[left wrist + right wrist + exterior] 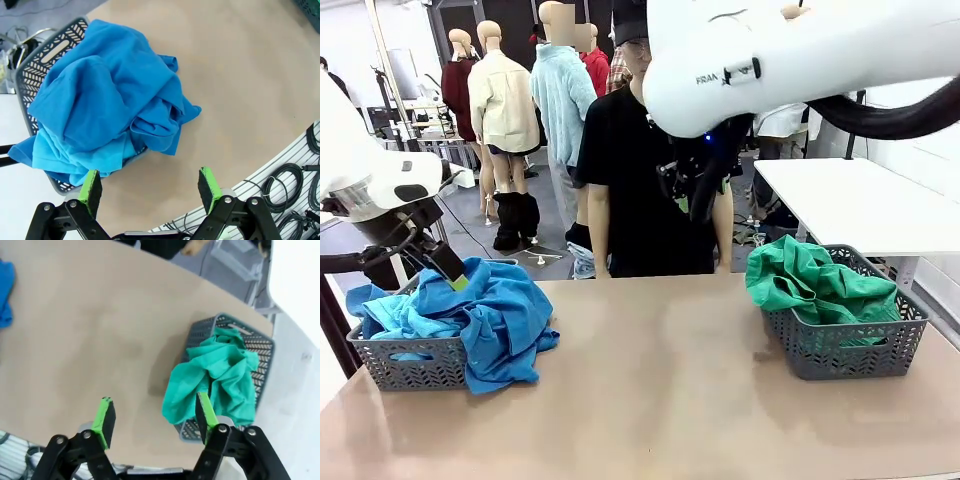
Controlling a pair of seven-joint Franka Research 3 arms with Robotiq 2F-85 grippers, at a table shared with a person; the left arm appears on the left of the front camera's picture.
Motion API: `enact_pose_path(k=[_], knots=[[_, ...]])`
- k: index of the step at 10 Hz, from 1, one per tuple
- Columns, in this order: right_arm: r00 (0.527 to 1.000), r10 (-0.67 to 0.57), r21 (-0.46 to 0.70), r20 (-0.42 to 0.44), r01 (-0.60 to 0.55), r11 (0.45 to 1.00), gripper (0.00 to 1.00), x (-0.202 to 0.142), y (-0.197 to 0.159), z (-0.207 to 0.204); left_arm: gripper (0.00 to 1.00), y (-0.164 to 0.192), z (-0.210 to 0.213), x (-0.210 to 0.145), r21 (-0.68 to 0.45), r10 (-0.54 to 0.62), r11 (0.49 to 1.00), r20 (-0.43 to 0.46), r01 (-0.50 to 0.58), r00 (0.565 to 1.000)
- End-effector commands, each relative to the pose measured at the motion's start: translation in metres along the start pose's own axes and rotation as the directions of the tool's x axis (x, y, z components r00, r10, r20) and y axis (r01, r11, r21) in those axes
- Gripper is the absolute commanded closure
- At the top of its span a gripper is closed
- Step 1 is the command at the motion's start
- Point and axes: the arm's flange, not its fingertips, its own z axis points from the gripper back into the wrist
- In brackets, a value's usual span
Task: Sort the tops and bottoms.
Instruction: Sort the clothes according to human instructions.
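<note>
Two grey baskets hold sorted clothes on a tan desk, with both robot pincers raised and empty above them.

A person in black (642, 190) stands at the desk's (660, 380) far edge, between the baskets. Near the left edge, the left basket (405, 362) holds the royal-blue top (505, 315) piled over the sky-blue top (395, 315), the royal-blue cloth spilling over the rim onto the desk. Near the right edge, the right basket (850, 345) holds the emerald-green bottoms (810, 280), draped over its left rim. The left pincer (150, 187) hangs above the blue pile, fingers wide apart, gripping nothing. The right pincer (155, 412) hovers high over the desk beside the green garment, fingers spread, also empty. The left wrist view shows coiled black cables (287, 180) beyond the desk's edge.
</note>
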Motion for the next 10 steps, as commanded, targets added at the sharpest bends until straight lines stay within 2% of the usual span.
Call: enact_pose_path(k=[1, 10], knots=[[0.998, 0.016, -0.003, -0.054, -0.016, 1.0, 0.2, 0.0302, 0.0007, 0.0055, 0.0, -0.0037, -0.0015, 0.0013, -0.001, -0.008, 1.0, -0.003, 0.008, 1.0], [0.998, 0.016, -0.003, -0.054, -0.016, 1.0, 0.2, 0.0302, 0.0007, 0.0055, 0.0, -0.0037, -0.0015, 0.0013, -0.001, -0.008, 1.0, -0.003, 0.008, 1.0]])
